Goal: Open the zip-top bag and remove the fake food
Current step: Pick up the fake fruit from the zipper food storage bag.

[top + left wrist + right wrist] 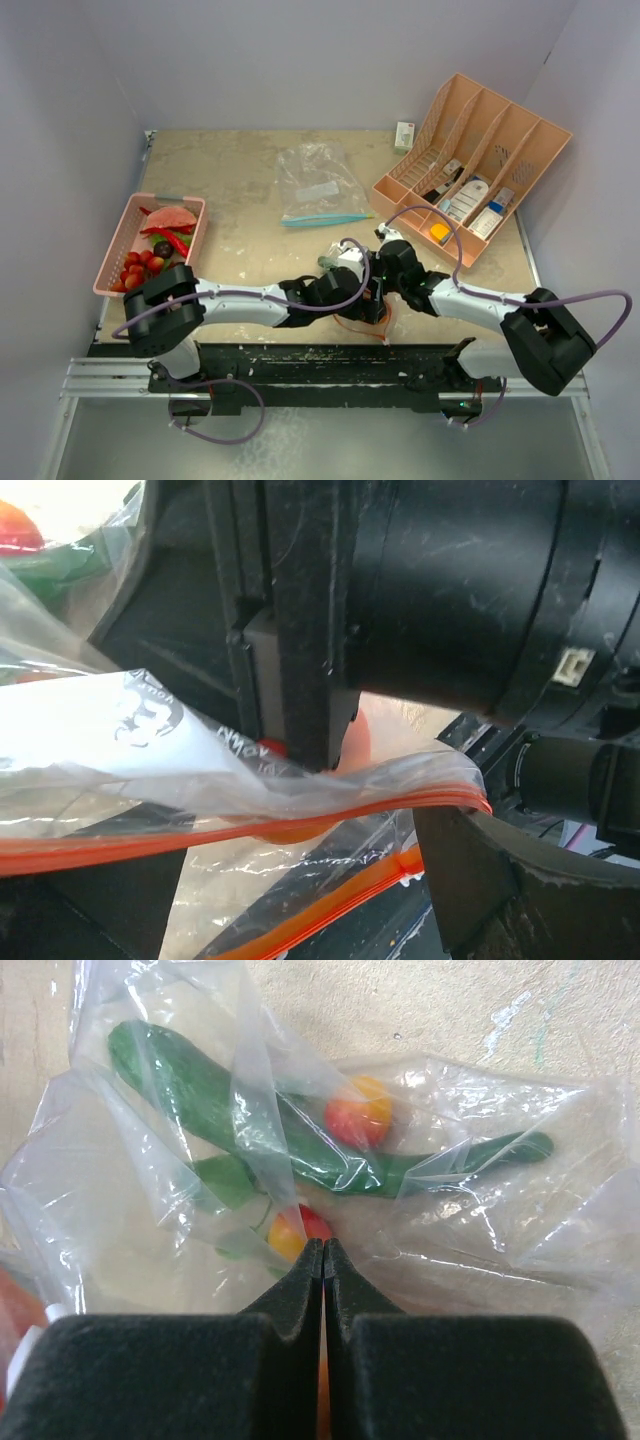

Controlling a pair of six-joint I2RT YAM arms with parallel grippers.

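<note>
A clear zip-top bag with an orange seal [250, 825] lies under both wrists near the table's front middle, mostly hidden in the top view [366, 318]. Inside it I see a green cucumber [215, 1100] and two small red-and-yellow fruits [360, 1112]. My right gripper [324, 1245] is shut, pinching the bag's film and orange strip; it also shows in the top view [385, 280]. My left gripper [300, 880] is open, its fingers [480, 880] on either side of the bag's parted mouth; in the top view it sits beside the right one [345, 285].
A pink basket [168, 197] at the left holds tomatoes, plums, chili and a watermelon slice [170, 216]. An empty clear bag with a blue seal [320, 190] lies mid-table. A pink organizer [480, 130] with white bottles stands at the back right, with a small box [404, 134] beside it.
</note>
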